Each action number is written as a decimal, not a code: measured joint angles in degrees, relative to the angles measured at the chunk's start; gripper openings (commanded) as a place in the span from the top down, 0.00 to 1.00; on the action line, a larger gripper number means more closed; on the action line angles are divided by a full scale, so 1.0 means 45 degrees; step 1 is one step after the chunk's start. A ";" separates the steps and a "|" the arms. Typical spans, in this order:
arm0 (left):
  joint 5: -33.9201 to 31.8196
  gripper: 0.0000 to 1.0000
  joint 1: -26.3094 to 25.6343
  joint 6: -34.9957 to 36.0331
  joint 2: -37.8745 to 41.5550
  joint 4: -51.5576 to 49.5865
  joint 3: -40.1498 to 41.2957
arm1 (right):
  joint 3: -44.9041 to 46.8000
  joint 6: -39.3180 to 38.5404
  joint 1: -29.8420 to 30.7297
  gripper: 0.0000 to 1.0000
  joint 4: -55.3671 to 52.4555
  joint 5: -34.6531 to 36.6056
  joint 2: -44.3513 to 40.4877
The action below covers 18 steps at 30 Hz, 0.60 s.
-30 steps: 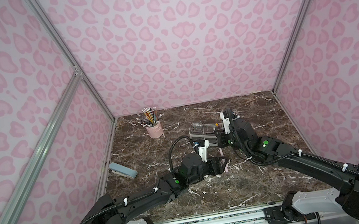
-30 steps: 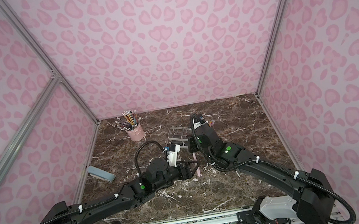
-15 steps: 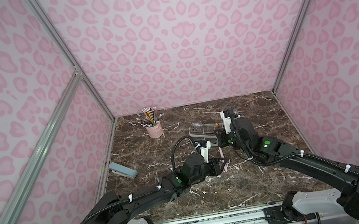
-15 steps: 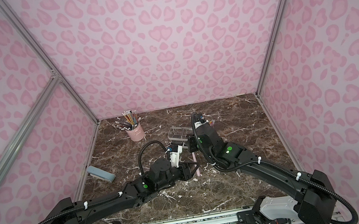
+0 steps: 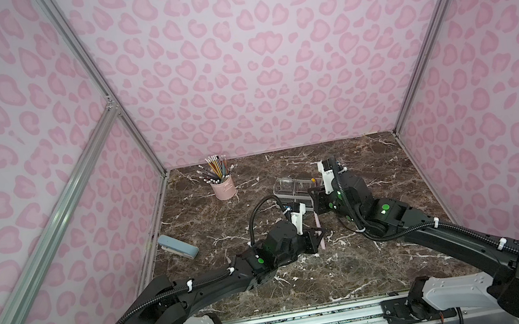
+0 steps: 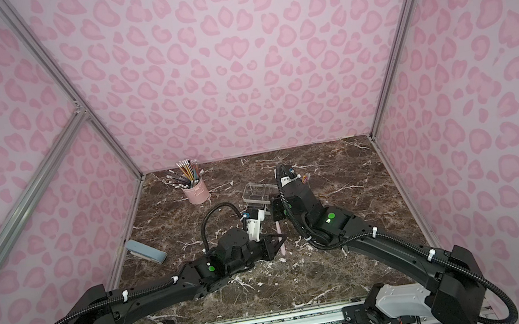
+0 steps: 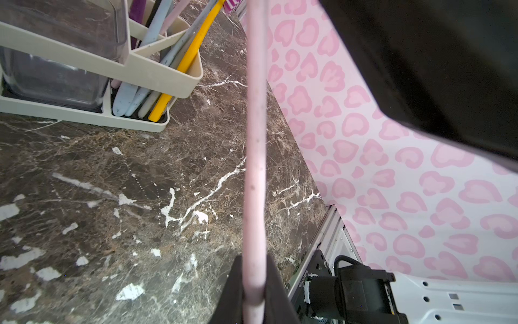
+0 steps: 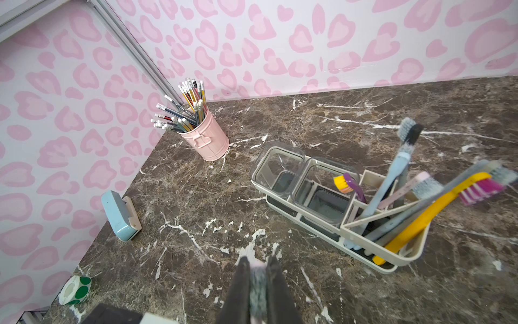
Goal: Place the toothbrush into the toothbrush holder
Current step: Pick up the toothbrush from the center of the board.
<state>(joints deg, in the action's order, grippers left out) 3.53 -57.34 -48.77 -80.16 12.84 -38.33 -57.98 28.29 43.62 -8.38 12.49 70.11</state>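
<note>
The small label (image 7: 300, 278) on the rail beside an arm base is too small to read. The pink toothbrush (image 7: 254, 140) is held just near of the white toothbrush holder (image 7: 140, 70), outside its slotted compartment where yellow, blue and grey brushes stand. It runs near to far, and the right gripper (image 8: 258, 266) is pinched on its bristle head at the far end. The left gripper (image 7: 254, 269), whose jaws stood apart a second ago, is now clamped on the handle's near end.

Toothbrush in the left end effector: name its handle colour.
Pale pink. The toothbrush handle shows best in the left wrist view.
</note>
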 measured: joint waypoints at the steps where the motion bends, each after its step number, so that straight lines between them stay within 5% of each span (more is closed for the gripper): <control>1: -0.0024 0.88 0.0000 0.0005 0.0005 -0.0039 -0.0005 | 0.0010 0.0000 0.0010 0.97 0.0015 0.0000 0.0000; 5: -0.0131 0.97 -0.0019 0.0131 0.0058 -0.0189 -0.0010 | 0.0015 0.0049 0.0034 0.86 -0.0010 0.0000 -0.0092; 8: -0.0185 0.97 -0.0029 0.0219 0.0107 -0.0335 -0.0044 | -0.0015 0.0155 0.0005 0.53 -0.0175 -0.0068 -0.0287; 11: -0.0466 0.97 -0.0019 0.0325 0.0262 -0.0923 -0.0092 | -0.0185 0.0170 -0.0393 0.33 -0.0578 -0.0806 -0.0500; 14: -0.0801 0.97 -0.0019 0.0612 0.0583 -0.1676 -0.0291 | -0.0287 0.0413 -0.1540 0.21 -0.0874 -0.2210 -0.0850; 18: -0.1044 0.97 -0.0019 0.1025 0.0782 -0.2555 -0.0593 | 0.0107 0.0855 -0.3546 0.17 -0.0937 -0.4891 -0.1520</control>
<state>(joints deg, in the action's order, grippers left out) -1.17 -57.43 -44.16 -76.64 1.34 -40.99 -57.49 32.14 27.66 -12.60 -9.52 63.26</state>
